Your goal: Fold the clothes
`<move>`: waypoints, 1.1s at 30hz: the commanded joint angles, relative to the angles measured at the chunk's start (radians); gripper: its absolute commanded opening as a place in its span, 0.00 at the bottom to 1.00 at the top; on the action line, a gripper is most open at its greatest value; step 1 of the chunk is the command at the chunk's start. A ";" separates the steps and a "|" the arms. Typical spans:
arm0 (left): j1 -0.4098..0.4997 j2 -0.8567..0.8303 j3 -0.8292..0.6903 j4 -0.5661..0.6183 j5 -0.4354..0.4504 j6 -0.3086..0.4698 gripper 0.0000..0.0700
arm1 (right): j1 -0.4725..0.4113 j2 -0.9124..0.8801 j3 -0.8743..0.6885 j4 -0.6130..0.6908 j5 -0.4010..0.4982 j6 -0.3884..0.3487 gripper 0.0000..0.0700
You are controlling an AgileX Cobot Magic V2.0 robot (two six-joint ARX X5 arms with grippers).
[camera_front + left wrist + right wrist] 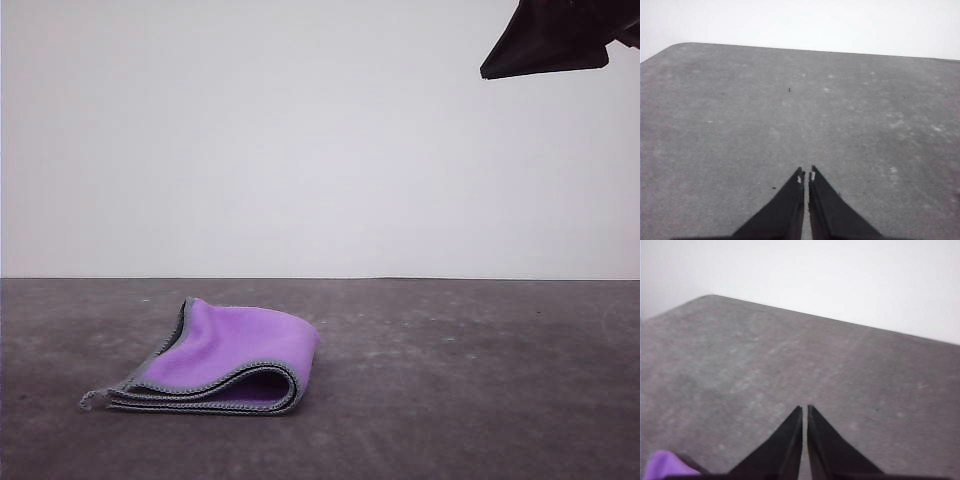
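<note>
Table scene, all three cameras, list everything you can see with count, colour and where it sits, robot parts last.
folded cloth: one, bright purple face out with grey stitched edge, lying left of centre on the table; a purple corner also shows in the right wrist view.
table: one, dark grey, speckled, under everything.
wall: one, plain white, behind the table.
left pincer: one, black, shut, above bare table.
right pincer: one, black, shut, raised above the table; a dark part shows upper right in the front view.

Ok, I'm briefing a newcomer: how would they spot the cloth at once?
Look at the dark grey table below the white wall. The cloth lies left of centre, near the front, folded over with its purple face out. Its grey stitched edge and bright colour mark it against the table.
</note>
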 commanded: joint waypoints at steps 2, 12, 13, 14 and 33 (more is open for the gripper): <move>-0.001 -0.001 -0.021 0.017 0.001 -0.004 0.00 | -0.003 -0.032 0.009 -0.041 0.025 -0.096 0.02; -0.001 -0.001 -0.021 0.017 0.001 -0.005 0.00 | -0.120 -0.289 -0.101 -0.340 0.225 -0.094 0.02; -0.001 -0.001 -0.021 0.018 0.001 -0.005 0.00 | -0.139 -0.329 -0.131 -0.336 0.224 -0.092 0.02; -0.001 -0.001 -0.021 0.017 0.001 -0.004 0.00 | -0.160 -0.375 -0.168 -0.332 0.224 -0.088 0.02; -0.001 -0.001 -0.021 0.017 0.001 -0.004 0.00 | -0.320 -0.994 -0.641 -0.303 0.214 -0.025 0.02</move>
